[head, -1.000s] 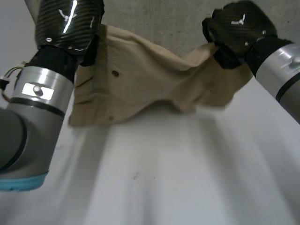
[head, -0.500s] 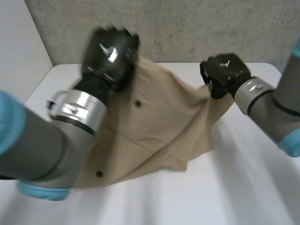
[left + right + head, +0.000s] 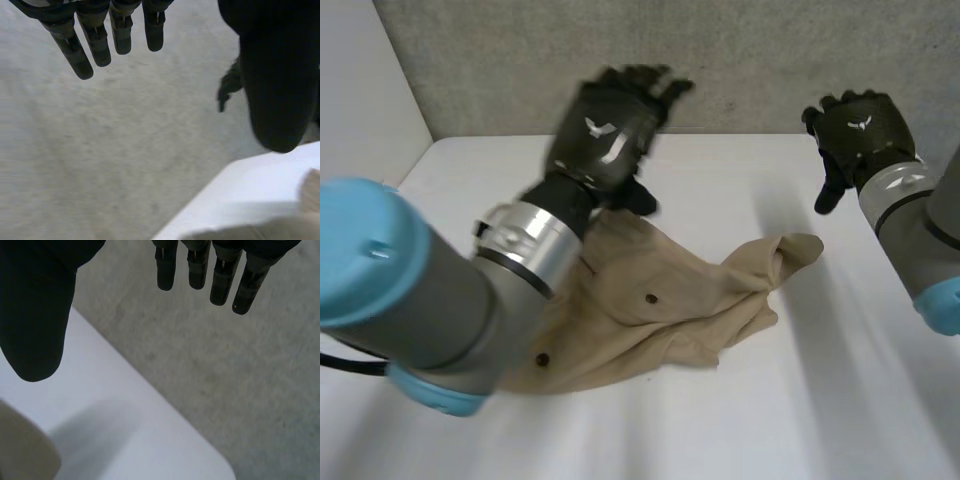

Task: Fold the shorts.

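Head view: tan shorts (image 3: 660, 320) lie rumpled mid-frame on white table (image 3: 740, 430); left hand (image 3: 605, 135) upper centre, right hand (image 3: 860, 130) upper right, both hovering with fingers spread and empty, probably poised to choose a fold edge.

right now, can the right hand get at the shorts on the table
Probably yes: the right hand hovers open, fingers straight, and the shorts lie on the table with their bunched end toward it, nothing in between.
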`<act>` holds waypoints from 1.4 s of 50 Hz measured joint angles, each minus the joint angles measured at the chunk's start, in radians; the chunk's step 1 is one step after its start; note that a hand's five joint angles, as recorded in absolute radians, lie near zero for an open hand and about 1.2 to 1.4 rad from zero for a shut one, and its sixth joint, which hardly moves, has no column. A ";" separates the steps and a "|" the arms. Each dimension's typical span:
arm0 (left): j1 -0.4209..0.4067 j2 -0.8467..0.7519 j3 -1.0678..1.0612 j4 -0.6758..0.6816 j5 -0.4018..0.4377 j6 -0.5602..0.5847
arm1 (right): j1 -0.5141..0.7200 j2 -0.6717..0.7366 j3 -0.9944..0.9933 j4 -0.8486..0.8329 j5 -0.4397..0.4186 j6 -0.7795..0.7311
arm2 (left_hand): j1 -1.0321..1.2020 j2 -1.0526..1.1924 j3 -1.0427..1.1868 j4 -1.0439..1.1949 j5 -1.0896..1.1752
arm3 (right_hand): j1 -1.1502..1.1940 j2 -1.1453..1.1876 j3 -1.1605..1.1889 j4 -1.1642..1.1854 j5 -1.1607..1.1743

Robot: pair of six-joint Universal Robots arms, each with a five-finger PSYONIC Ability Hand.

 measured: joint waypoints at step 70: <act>0.668 0.255 -0.325 -0.604 0.090 0.008 | 0.363 0.095 -0.005 0.183 -0.239 -0.045 | 0.085 0.101 0.085 0.095 0.090 | 0.000 0.000 0.000 0.000 0.000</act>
